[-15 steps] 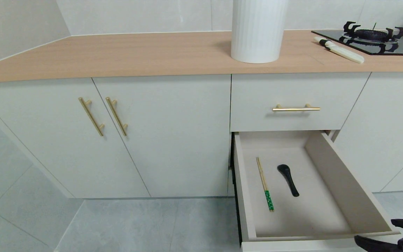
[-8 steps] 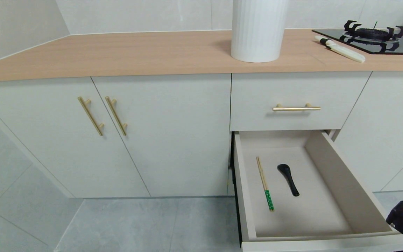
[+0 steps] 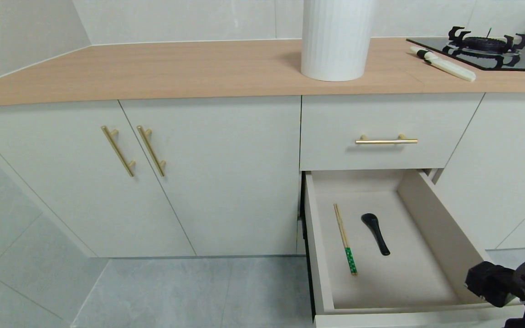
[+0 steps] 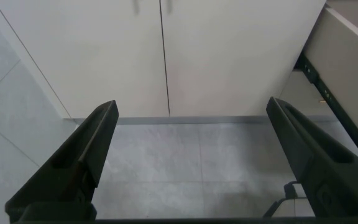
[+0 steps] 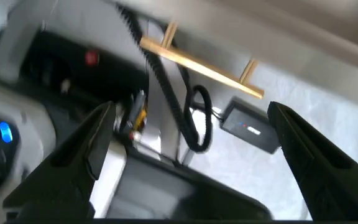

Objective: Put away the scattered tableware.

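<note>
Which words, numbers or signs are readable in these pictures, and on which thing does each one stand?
None can be read.
The chopsticks in the drawer bear a green pattern at one end, too small to tell whether it holds characters.
The spoon, the white jar and the knife on the counter show no print.

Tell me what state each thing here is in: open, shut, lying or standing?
Lower drawer: pulled open.
Upper drawer: shut.
Cabinet doors: both shut.
Chopsticks: lying flat in the lower drawer.
Black spoon: lying flat beside the chopsticks, not touching them.
Knife: lying on the countertop.
Left hand: open, empty.
Right hand: open, empty.
</note>
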